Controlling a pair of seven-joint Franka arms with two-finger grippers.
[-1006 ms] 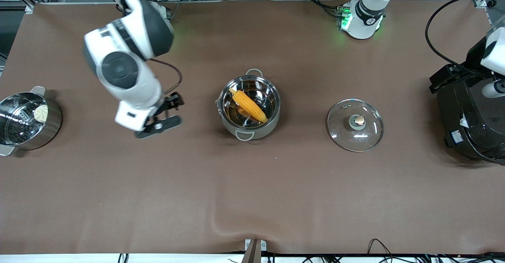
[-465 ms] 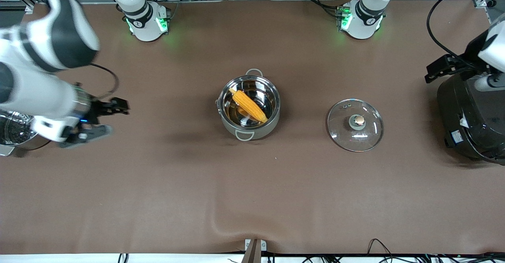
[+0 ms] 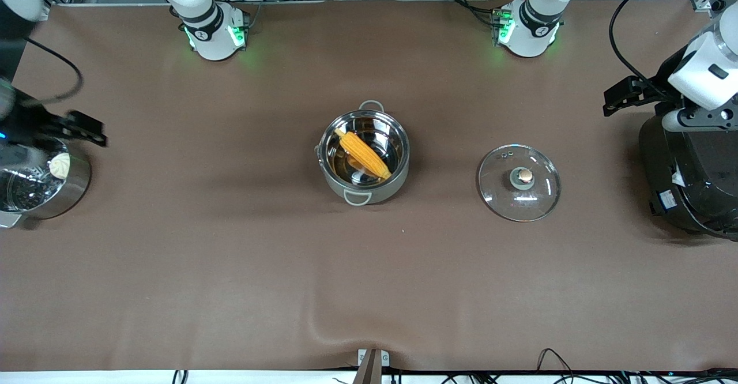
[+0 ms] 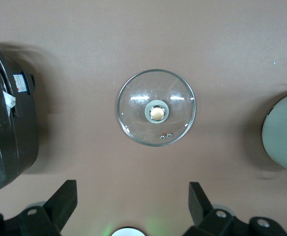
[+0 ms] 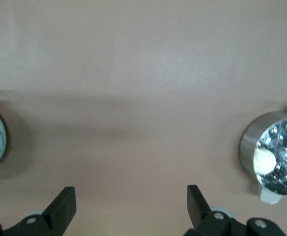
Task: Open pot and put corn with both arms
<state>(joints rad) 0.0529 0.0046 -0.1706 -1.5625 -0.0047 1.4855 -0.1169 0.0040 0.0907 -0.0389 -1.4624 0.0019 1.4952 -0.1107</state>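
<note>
We see the corn (image 3: 364, 154) lying slantwise in the open pot (image 3: 364, 157) mid-table, lid (image 3: 519, 182) beside it, well apart from our wide-open, empty right gripper (image 5: 129, 209) and left gripper (image 4: 132, 204).

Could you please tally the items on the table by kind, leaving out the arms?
Steel pots: 2, the pot and the steamer pot
Glass lids: 1
Corn cobs: 1
White buns: 1
Black cookers: 1
Total: 6
</note>
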